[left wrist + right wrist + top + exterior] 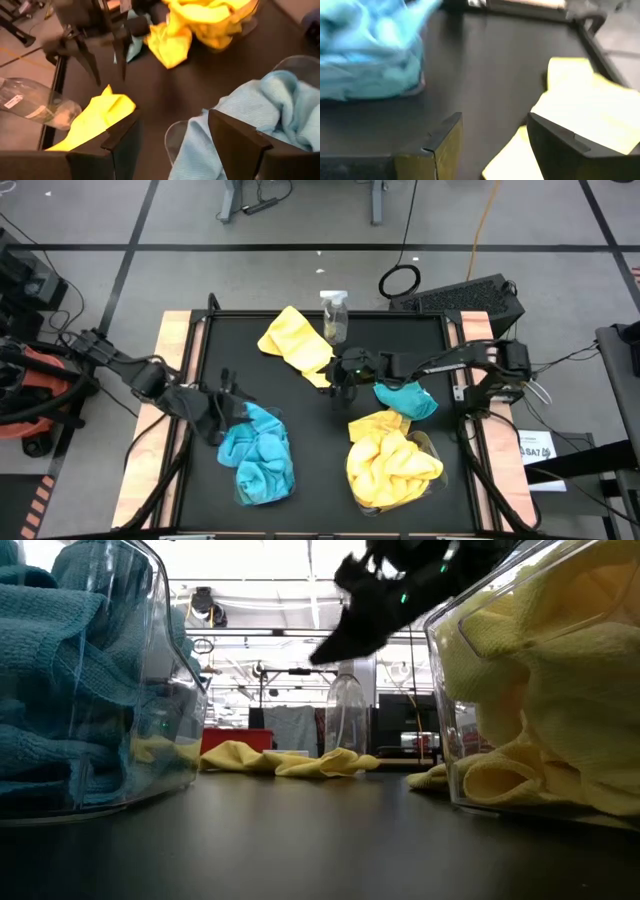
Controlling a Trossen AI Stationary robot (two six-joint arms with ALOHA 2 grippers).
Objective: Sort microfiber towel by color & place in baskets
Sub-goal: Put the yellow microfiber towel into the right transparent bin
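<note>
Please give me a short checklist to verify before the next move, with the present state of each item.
1. Right gripper open, nothing held: ok.
2. Left gripper open, beside blue basket: ok.
3. Loose yellow towel unobstructed for a grasp: ok.
4. Spray bottle touches that towel; tipping risk: cannot tell.
5. Loose blue towel sorted: not ok, lies outside by yellow basket.

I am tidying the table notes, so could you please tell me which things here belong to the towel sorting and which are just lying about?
Belongs to the job:
- yellow towel loose on the table
- turquoise towel beside the right tub
- tub of turquoise towels
- tub of yellow towels

Just lying about:
- clear spray bottle
- keyboard off the table
</note>
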